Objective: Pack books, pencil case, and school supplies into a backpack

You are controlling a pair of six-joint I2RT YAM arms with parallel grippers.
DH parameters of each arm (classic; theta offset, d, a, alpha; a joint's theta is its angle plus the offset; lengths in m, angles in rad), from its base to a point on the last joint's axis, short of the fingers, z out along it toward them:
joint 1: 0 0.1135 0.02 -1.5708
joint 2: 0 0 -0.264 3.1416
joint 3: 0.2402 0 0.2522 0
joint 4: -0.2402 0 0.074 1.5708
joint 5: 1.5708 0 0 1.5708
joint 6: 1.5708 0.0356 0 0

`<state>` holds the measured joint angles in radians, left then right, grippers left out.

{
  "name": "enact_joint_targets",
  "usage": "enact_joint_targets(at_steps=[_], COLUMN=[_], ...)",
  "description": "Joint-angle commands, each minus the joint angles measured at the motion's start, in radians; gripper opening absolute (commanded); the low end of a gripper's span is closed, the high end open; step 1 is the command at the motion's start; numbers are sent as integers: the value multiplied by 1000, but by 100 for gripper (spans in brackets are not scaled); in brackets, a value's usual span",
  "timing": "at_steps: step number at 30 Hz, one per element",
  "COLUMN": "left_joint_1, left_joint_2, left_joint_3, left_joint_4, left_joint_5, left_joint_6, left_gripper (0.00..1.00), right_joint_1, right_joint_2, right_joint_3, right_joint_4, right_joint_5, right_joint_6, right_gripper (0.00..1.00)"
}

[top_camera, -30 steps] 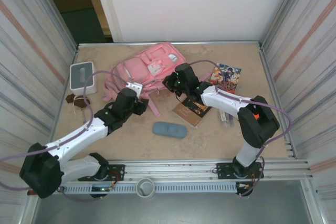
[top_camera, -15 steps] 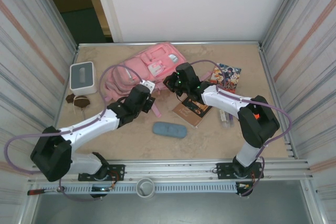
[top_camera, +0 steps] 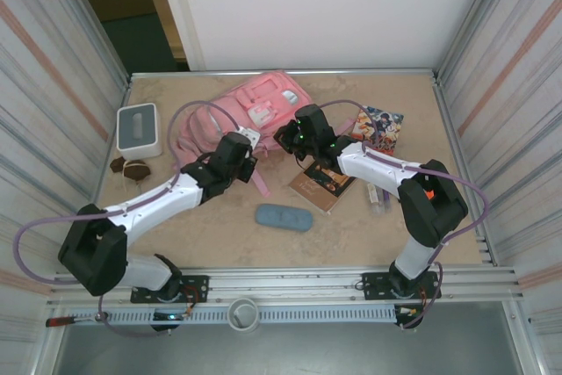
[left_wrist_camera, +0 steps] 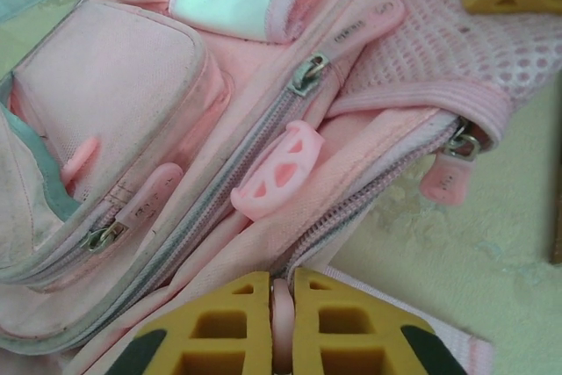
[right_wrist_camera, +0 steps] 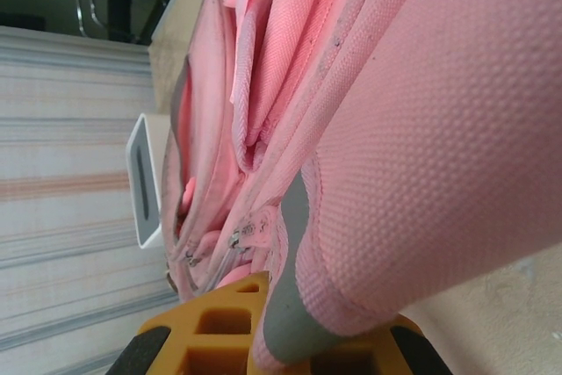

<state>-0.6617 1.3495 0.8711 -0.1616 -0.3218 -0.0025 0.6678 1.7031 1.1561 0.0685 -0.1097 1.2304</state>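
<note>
Left jaws are pinching a pink zipper pull [left_wrist_camera: 281, 318], its zip track [left_wrist_camera: 378, 199] running ahead-right across the backpack [left_wrist_camera: 123, 85]; right jaws are clamping the backpack's rim.

Pink backpack [left_wrist_camera: 114, 85]: matt woven cloth, fine grain, with an open mesh panel [left_wrist_camera: 430, 50] by the strap. Its zip sliders [left_wrist_camera: 307, 74] are dull metal and its pull tabs [left_wrist_camera: 277, 169] smooth rubbery plastic. The table [top_camera: 351, 234] is matt mottled beige, the white box [top_camera: 138, 129] smooth plastic.
</note>
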Motion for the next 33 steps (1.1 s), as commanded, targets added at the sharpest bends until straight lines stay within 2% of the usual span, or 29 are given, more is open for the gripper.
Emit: enact_joint_targets(at_steps=[1,10,17,23,29,33], left_joint_1=[46,202,246,318,319,325], left_joint_2=[-72,-175,-188,-192,-202,-240], left_joint_3=[-23,-122,-158,-191,-202,-222], left_joint_4=[-11,42,93,151,141,92], left_joint_5=[84,334,451,568,550,391], left_joint_6=[-63,-160,-212,-297,-296,-334], left_gripper=[0,1,3,0,0,0], right_joint_1=[-13,-26,-28,-33,-39,-54], right_joint_2=[-17,-12,-5,-1,0,-8], right_joint_3=[26,23,25,24,14,-4], right_joint_4=[48,48,45,48,56,56], right_joint_5=[0,-6,-8,-12,-15,-19], right_joint_6=[18,18,16,17,20,13], right_gripper=[0,0,0,0,0,0])
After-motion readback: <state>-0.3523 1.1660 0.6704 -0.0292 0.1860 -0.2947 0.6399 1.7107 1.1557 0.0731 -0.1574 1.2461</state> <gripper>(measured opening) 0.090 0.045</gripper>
